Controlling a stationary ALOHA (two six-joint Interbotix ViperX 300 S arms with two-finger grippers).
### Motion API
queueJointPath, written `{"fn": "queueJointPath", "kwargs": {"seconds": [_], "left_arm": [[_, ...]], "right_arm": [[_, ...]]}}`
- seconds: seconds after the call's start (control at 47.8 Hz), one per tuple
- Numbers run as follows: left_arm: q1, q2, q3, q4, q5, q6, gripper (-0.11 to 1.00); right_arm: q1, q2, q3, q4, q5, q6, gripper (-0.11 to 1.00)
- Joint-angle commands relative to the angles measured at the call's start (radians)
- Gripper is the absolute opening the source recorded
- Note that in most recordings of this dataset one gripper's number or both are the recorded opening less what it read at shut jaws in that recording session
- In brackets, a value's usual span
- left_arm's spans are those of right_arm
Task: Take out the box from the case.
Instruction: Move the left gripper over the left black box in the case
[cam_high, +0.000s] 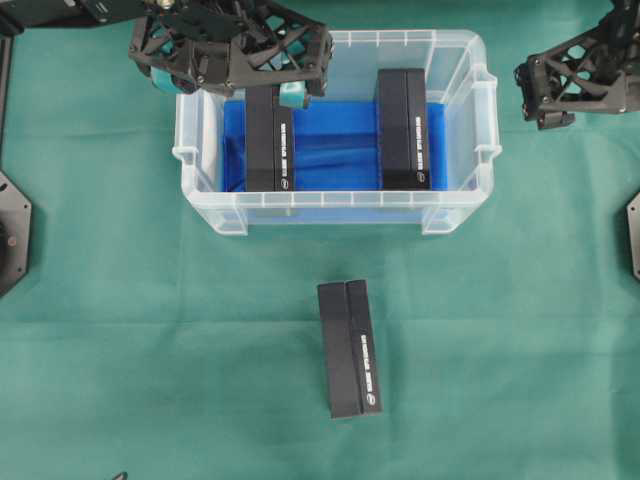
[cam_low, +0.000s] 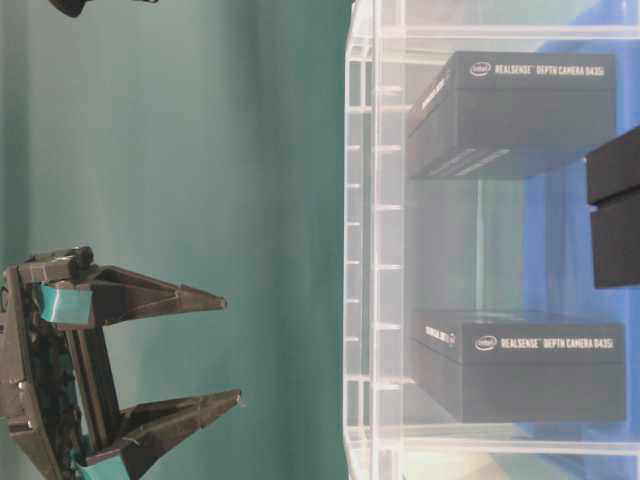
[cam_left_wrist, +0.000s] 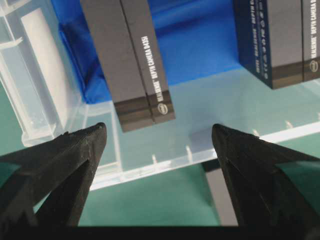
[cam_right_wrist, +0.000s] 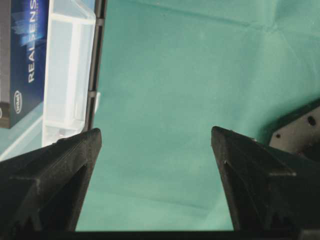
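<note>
From my remote station: the green-clothed worktop (cam_high: 150, 330) carries the clear case (cam_high: 460, 60), two black boxes on its blue floor. My left tool (cam_left_wrist: 157, 135), released wide, hangs above the far end of the left-hand box (cam_high: 270, 140), whose long axis runs front to back. My right tool (cam_right_wrist: 155, 137), also released, waits outside the case's right wall. A third box (cam_high: 350, 348) lies before the case.

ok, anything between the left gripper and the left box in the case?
Nothing visible. The left gripper is open above the left box in the case, which has no lid. The other box in the case sits apart, toward the right wall.
</note>
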Motion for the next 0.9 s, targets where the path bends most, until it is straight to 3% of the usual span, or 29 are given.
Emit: {"fn": "queueJointPath", "kwargs": {"seconds": [0.0, 0.879], "left_arm": [[-0.005, -0.018, -0.017, 0.003, -0.002, -0.002, 0.91], [-0.005, -0.012, -0.014, 0.003, -0.002, -0.012, 0.91]], "right_arm": [[0.000, -0.014, -0.009, -0.002, -0.003, -0.003, 0.87], [-0.002, -0.014, -0.009, -0.005, -0.003, -0.014, 0.87]]}}
